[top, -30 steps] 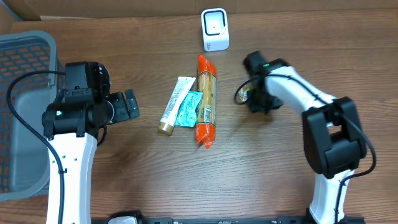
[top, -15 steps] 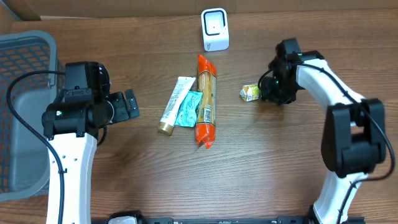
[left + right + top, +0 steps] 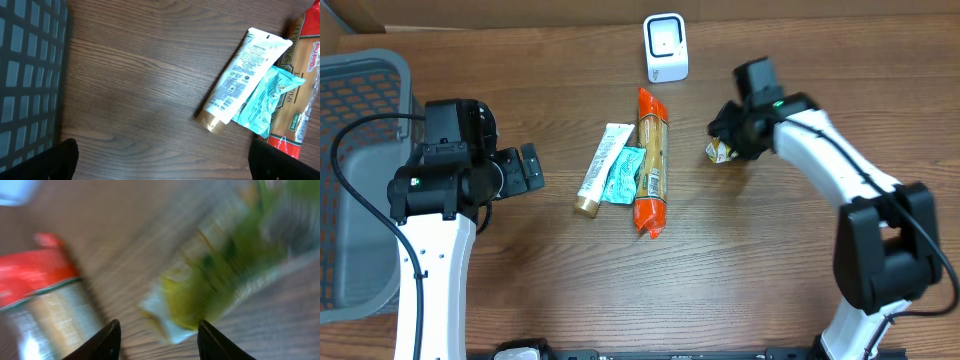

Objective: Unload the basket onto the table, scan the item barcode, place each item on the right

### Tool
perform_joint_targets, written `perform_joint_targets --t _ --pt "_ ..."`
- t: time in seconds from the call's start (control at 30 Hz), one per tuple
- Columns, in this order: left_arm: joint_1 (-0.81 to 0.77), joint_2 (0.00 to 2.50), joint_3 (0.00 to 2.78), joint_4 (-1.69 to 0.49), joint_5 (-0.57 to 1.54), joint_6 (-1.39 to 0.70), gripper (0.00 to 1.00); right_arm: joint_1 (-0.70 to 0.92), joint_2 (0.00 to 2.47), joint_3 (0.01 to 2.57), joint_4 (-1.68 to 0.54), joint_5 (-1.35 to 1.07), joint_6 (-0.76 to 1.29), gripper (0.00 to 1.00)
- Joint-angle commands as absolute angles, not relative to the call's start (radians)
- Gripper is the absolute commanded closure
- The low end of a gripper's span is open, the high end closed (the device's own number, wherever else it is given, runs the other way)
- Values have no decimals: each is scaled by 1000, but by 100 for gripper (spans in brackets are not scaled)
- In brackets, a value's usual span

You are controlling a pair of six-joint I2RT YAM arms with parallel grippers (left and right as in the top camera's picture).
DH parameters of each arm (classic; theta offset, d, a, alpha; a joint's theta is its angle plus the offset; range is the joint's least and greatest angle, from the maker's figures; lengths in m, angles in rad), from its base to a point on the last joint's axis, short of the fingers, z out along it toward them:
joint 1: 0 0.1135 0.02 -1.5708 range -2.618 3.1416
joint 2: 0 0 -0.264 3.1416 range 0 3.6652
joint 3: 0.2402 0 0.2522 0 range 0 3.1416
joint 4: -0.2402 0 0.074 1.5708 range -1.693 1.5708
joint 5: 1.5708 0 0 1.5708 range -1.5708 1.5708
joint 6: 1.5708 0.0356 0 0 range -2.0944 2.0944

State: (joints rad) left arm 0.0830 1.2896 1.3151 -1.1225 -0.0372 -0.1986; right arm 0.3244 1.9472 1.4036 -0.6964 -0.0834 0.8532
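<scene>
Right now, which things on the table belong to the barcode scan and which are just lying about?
In the job: white scanner; yellow-green packet; right end effector, at the packet.

Lying about: Pantene tube; teal sachet; spaghetti pack; grey basket; left end effector, open, holding nothing.

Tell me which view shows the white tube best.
Left wrist: the tube is large and sharp there, with its label print visible. Overhead shows it whole but small. The right wrist view is blurred and does not show it.
</scene>
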Motion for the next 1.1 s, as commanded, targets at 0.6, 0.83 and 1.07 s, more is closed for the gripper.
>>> perform_joint_targets --t 0.6,0.83,1.07 --pt "85 1282 1311 -1122 -33 -179 1 345 2030 1376 -718 -31 633 85" --pt "85 1282 1311 -1122 -33 -179 1 339 2026 1410 -835 -123 534 96" --pt "85 1282 1311 -1122 -33 -179 0 339 1997 1449 -1037 -90 279 96"
